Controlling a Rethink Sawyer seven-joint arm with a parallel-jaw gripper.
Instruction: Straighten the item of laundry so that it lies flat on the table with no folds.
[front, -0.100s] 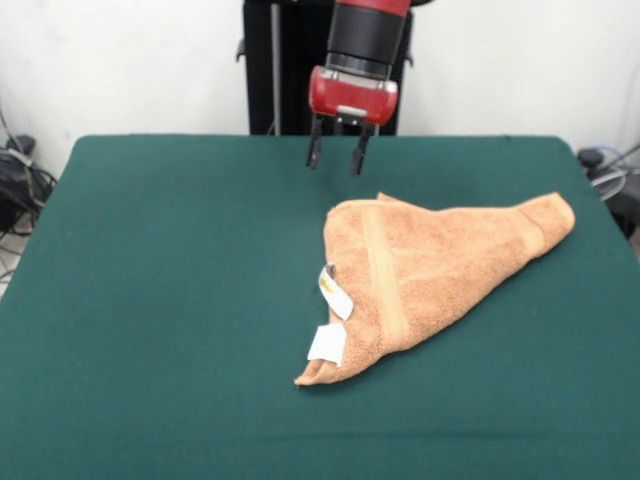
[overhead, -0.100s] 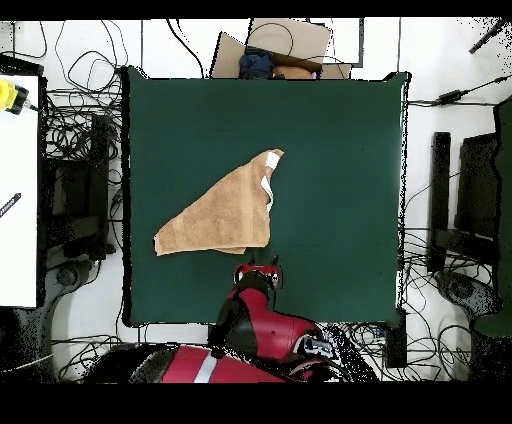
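Folded towel (front, -0.100s: 440, 265), two white tags (front, -0.100s: 328, 343) (print unreadable).

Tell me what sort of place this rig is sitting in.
Most likely a robotics lab or test cell, not a home. The table is covered in green cloth, tangled cables ring it on the floor, and only the towel lies near the gripper.

We see an orange-tan towel (front, -0.100s: 440, 265) of rough, looped terry cloth with a flatter woven band, its white tags (front, -0.100s: 331, 318) smooth, on a worktop (front, -0.100s: 170, 290) covered in matt, felt-like dark green cloth; the arm's red shell (front, -0.100s: 352, 95) looks glossy.
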